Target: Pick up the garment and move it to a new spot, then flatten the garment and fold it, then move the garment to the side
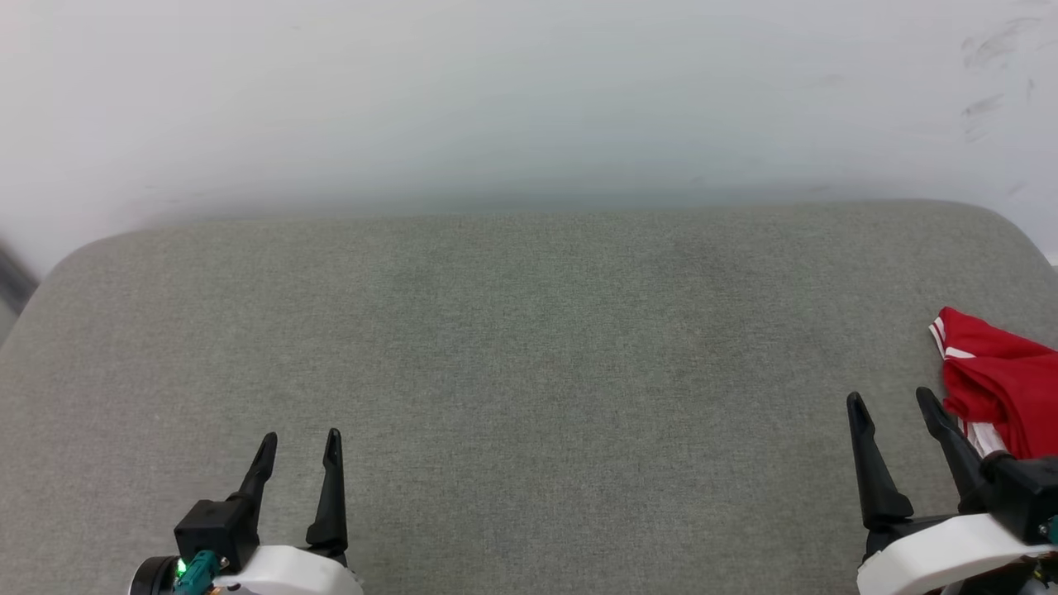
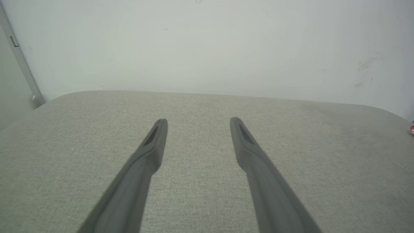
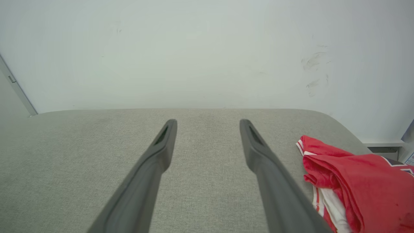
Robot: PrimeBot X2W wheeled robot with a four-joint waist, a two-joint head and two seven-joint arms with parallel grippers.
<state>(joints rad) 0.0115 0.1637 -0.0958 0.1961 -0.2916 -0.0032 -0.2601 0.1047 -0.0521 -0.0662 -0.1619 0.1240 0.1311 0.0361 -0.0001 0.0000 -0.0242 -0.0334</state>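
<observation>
Grey woven cushion (image 1: 529,372) sat against a scuffed white wall (image 1: 529,99); garment (image 1: 1000,380), thin red fabric bunched, lay at its right edge beside right gripper (image 1: 891,397); left gripper (image 1: 301,436) and right both spread open, empty.

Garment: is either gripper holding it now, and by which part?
Nothing is held. The left gripper and right gripper are open and empty; the garment lies bunched beside the right one.

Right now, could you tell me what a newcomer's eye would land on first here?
The bright red garment stands out, bunched at the right edge of the grey padded surface, beside the open right gripper. Next comes the open left gripper at the lower left.
</observation>
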